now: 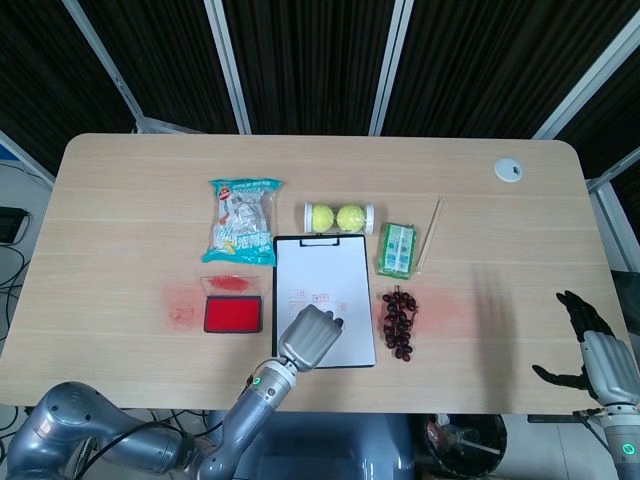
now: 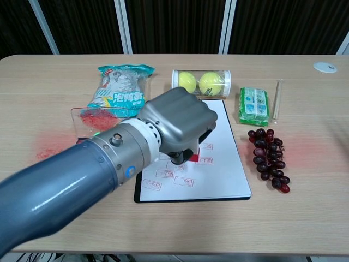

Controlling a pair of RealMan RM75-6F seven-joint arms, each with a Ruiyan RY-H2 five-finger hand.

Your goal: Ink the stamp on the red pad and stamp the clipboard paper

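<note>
In the chest view the left hand [image 2: 177,123] fills the centre of the frame, its forearm sweeping in from the lower left; its fingers are curled round a white and red stamp [image 2: 178,158] whose lower end pokes out beneath the palm, raised above the paper [image 2: 218,164]; whether the stamp touches the sheet I cannot tell; the paper lies on the clipboard [image 2: 180,199] at lower centre and carries several small red rectangular marks; the head view shows the same hand [image 1: 308,338] over the lower edge of the clipboard [image 1: 324,301]. At the lower right corner of the head view the right hand [image 1: 600,352] hangs off the table's edge, fingers spread, holding nothing. Left of the clipboard sits the red pad [image 1: 232,314], partly hidden by the arm in the chest view; to the right lies a bunch of grapes [image 2: 268,159]; further back are a snack bag [image 2: 121,90], a tube of tennis balls [image 2: 200,83] and a green packet [image 2: 254,105].
</note>
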